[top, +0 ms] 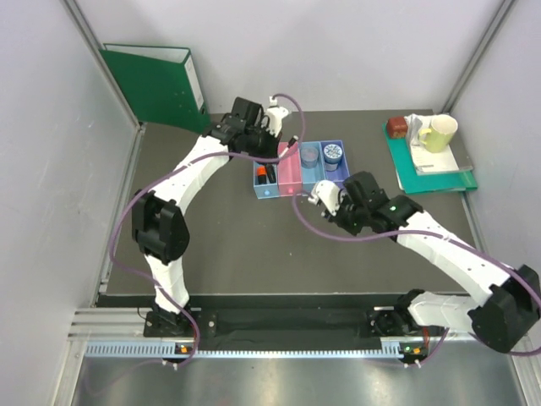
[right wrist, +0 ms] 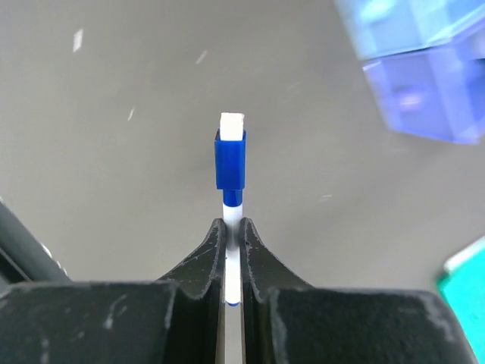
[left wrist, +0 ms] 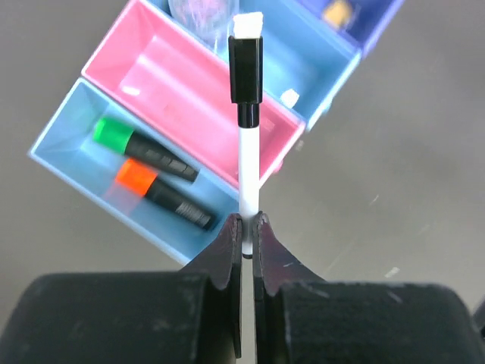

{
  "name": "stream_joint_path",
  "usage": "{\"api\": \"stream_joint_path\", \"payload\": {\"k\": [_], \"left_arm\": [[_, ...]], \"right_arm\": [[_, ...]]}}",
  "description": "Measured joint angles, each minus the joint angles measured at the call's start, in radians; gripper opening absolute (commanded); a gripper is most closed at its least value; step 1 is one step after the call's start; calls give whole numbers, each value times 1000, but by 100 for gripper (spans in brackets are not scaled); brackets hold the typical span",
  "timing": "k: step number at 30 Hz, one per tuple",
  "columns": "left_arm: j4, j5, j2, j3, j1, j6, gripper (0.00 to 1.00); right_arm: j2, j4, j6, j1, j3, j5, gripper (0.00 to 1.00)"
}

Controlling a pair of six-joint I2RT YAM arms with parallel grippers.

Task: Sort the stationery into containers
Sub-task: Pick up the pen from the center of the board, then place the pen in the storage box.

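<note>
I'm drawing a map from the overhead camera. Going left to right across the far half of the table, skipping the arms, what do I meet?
Green binder → light blue bin → pink bin → blue bin → purple bin → brown block → yellow-green mug.

No text, number or brand could be read anywhere. The white spine label [top: 195,81] on the green cardboard binder [top: 152,85] at the bench's [top: 237,245] far left corner was too small to read. Faint print on the green-capped black highlighter [left wrist: 144,150] and orange-capped black highlighter [left wrist: 163,193] was blurred.
</note>
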Motion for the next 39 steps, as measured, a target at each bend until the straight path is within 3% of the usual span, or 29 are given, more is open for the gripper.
{"api": "stream_joint_path", "payload": {"k": [11, 22, 25, 28, 30, 36, 39], "left_arm": [[39, 39, 145, 88, 11, -457, 0], [55, -35, 320, 135, 15, -615, 1], [63, -45, 361, 175, 16, -628, 17], [77, -51, 389, 204, 18, -632, 24], [83, -50, 395, 211, 18, -632, 38], [114, -15, 396, 215, 21, -631, 65], [127, 10, 391, 215, 22, -629, 66]], "right_arm": [[-103, 10, 180, -16, 204, 142, 0], [-51, 72, 201, -21, 357, 185, 0], [-28, 76, 210, -21, 378, 184, 0], [-7, 77, 224, -21, 402, 178, 0], [4, 80, 231, -21, 412, 171, 0], [51, 97, 259, -21, 428, 150, 0], [95, 102, 276, -21, 441, 143, 0]]}}
